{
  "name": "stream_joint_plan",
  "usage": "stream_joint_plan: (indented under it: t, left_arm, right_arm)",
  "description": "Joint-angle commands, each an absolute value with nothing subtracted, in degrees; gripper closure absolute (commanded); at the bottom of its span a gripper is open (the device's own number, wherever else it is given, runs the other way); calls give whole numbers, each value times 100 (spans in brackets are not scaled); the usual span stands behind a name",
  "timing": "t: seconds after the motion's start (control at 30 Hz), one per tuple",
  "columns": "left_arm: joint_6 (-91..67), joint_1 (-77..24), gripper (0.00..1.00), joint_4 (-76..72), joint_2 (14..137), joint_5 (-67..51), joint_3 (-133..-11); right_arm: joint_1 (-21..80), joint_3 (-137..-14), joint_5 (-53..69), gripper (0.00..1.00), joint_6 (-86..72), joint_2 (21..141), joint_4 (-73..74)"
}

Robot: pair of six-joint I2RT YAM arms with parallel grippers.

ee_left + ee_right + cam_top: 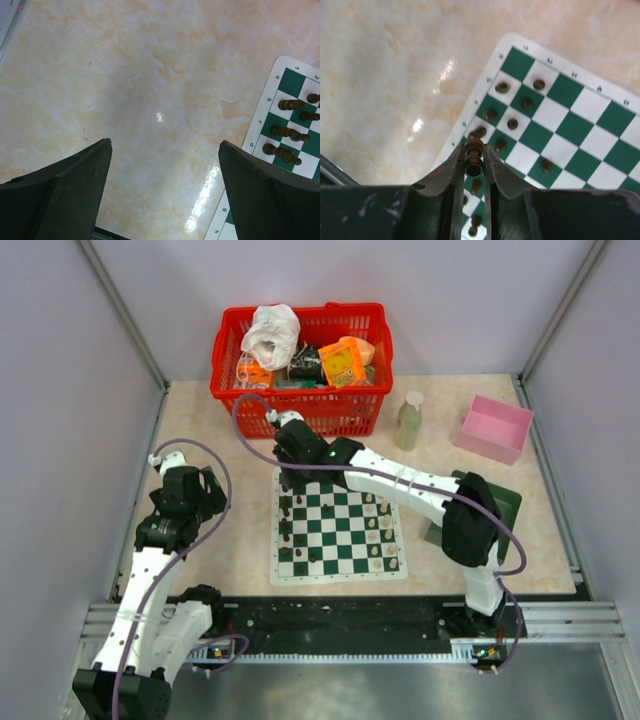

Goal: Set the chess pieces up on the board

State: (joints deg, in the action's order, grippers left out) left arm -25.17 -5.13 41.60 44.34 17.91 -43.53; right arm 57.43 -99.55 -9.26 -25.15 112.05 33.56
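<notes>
Brown piece (473,157): pinched between the fingers of the right gripper (474,150), hanging above the corner region of the board (580,125).
Jaws, right: pressed onto the piece, with only its width between them.
Jaws, left: spread wide with nothing between them; the left gripper (165,145) hung over bare table (150,65), just off the board's near-left side.
Long axis: roughly in line with the fingers, so the piece pointed down toward the squares; which end was the base I could not tell.
Bearing: the target squares lay directly below and just ahead of the tips, by the board's white border.
Nearer arm: the right one, stretched across the board to its far-left corner in the top view; the left one stood apart from it.
Crowding: dark pieces (512,123) stood on neighbouring squares, one just beyond the fingertips and possibly lying over; I judged a straight descent safer than any sideways sweep.
Open room: bare table lay outside the border; the red basket (300,360) stood near, beyond the far edge.
Other side: cream pieces (380,530) lined the opposite files, well clear of this move.
</notes>
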Motion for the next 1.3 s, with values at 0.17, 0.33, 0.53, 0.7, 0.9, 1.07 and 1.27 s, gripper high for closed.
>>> stream_joint_plan:
  t: [0.17,0.33,0.53,0.7,0.9,1.07,1.27]
  left_arm:
    - [-2540,-519,7,4078,4350,1898,-4395]
    - [-2531,-519,7,4078,4368,1872,-4395]
    - [-2531,-519,7,4078,4368,1854,-4395]
    - [-2531,-519,7,4061,4377,1846,-4395]
    - [-2522,-519,7,4061,4394,1802,-4395]
    - [-2522,-519,7,4060,4377,1811,-4395]
    - [-2522,-519,7,4061,4377,1811,-4403]
  right_arm:
    - [5564,-11372,-1019,85,-2224,12189,3463]
    - [5493,-11777,-1107,85,-2215,12664,3472]
    - [5405,-12199,-1195,85,-2153,13034,3437]
    - [5317,-12375,-1142,85,-2162,13262,3463]
    - [5212,-12621,-1055,85,-2188,13631,3516]
    - [5186,-12875,-1028,85,-2162,13886,3524]
    - [5142,-13051,-1055,84,-2127,14062,3524]
